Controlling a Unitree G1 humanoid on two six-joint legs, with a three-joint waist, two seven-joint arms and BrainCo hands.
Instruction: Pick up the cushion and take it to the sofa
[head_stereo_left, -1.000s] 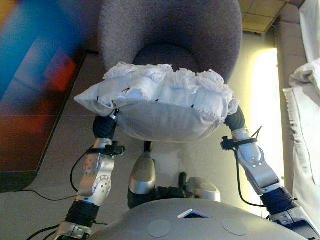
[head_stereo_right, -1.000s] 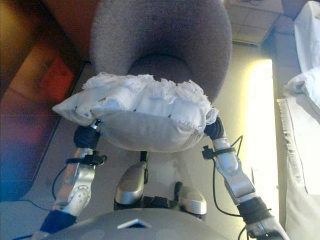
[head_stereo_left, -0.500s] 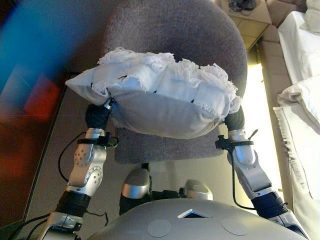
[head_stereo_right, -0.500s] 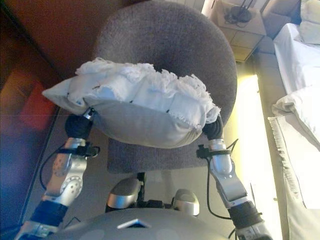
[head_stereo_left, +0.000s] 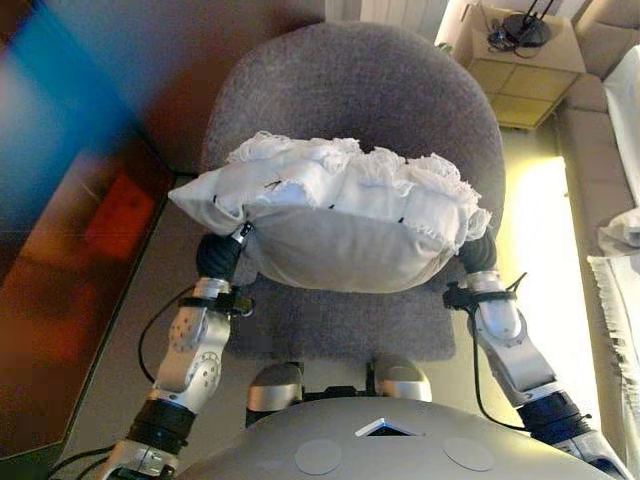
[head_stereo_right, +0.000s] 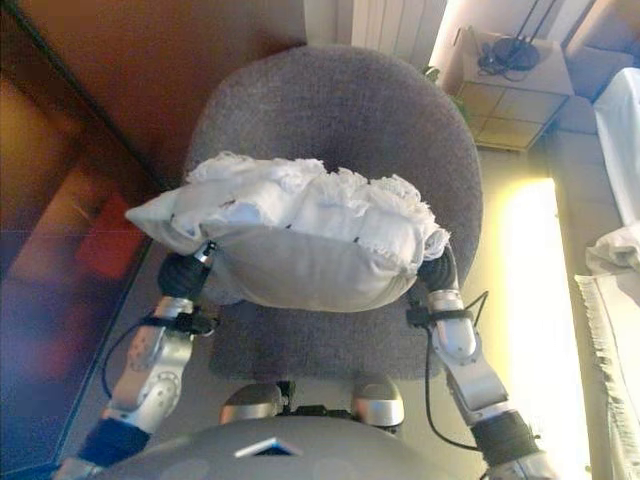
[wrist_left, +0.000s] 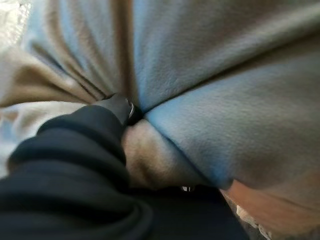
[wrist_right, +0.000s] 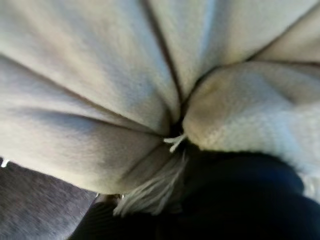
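- I see the cushion (head_stereo_left: 340, 225) held up off everything, carried between my two arms in front of the robot's chest, its frilly white face turned up and its plain grey underside sagging toward the camera.
- It hangs over the round grey armchair (head_stereo_left: 370, 95), whose seat shows below the cushion's lower edge; I cannot tell whether cloth and seat touch.
- My left hand (head_stereo_left: 218, 256) meets the cushion at its left end. Only the dark ribbed cover and a fingertip show there, and in the left wrist view the cover presses into folds of grey fabric, so I cannot tell how the fingers are set.
- My right hand (head_stereo_right: 438, 270) is at the cushion's right end, buried; the right wrist view gives me creased fabric and the dark cover, nothing of the fingers.
- Beyond the armchair, to the right, stands a small wooden cabinet (head_stereo_left: 520, 60) with a dark object on top.
- White bedding (head_stereo_right: 615, 260) shows at the right edge.
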